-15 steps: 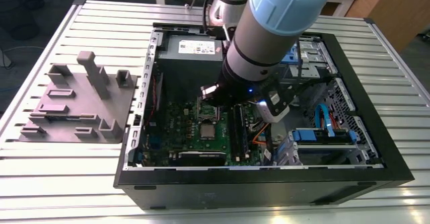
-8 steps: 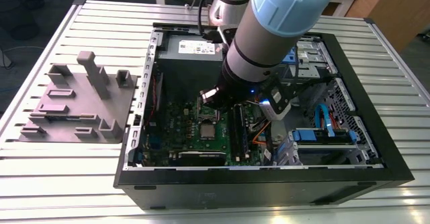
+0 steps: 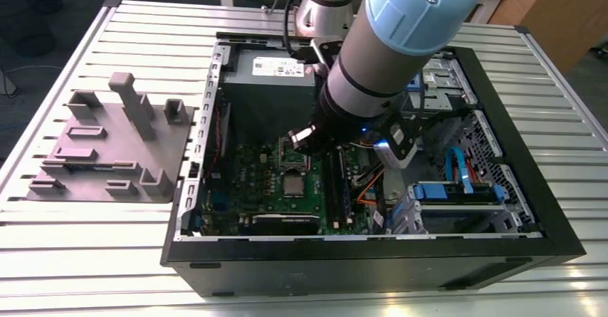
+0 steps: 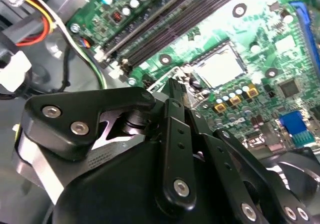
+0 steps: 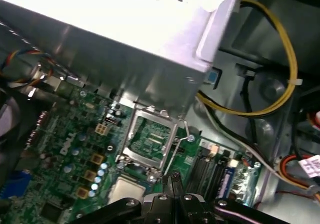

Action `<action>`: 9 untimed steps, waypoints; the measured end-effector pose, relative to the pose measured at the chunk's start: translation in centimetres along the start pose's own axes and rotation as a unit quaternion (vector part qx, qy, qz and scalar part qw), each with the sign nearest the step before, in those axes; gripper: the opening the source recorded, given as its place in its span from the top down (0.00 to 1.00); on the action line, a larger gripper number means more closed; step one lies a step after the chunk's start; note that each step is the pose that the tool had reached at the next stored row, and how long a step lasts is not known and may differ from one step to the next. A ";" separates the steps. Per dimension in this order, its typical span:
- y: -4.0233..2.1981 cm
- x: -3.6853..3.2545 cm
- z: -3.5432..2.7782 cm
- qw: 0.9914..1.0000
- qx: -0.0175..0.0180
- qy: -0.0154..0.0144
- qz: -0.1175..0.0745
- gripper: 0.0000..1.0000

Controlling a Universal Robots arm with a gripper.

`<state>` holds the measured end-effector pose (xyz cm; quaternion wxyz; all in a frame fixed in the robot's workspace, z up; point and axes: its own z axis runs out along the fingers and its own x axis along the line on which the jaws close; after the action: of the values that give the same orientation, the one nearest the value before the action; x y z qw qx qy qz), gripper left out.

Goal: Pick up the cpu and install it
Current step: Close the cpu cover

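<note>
While tool [image 4: 176, 87] hovers with fingertips together, empty | cpu [image 4: 220, 67] lies flat in motherboard [image 4: 280, 44] socket, load frame [image 5: 150, 141] raised | judged light, rigid, fragile; hold by edges.

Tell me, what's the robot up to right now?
Gripper shut, empty, just above the board. Cpu lying in its socket, latch frame open. Nothing between gripper and cpu.

Silver-grey arm [image 3: 380, 60], pale-blue cap, black screw-studded tool [image 4: 175, 92].
</note>
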<state>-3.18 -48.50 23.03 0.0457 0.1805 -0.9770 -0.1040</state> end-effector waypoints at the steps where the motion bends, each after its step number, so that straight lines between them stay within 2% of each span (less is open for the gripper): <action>1: -0.05 -0.16 0.03 1.000 -0.003 -0.001 -0.001 0.89; 9: -0.04 -1.16 0.45 1.000 -0.020 -0.006 -0.008 0.89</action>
<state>-2.14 -48.03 22.52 0.0423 0.1866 -0.9735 -0.1251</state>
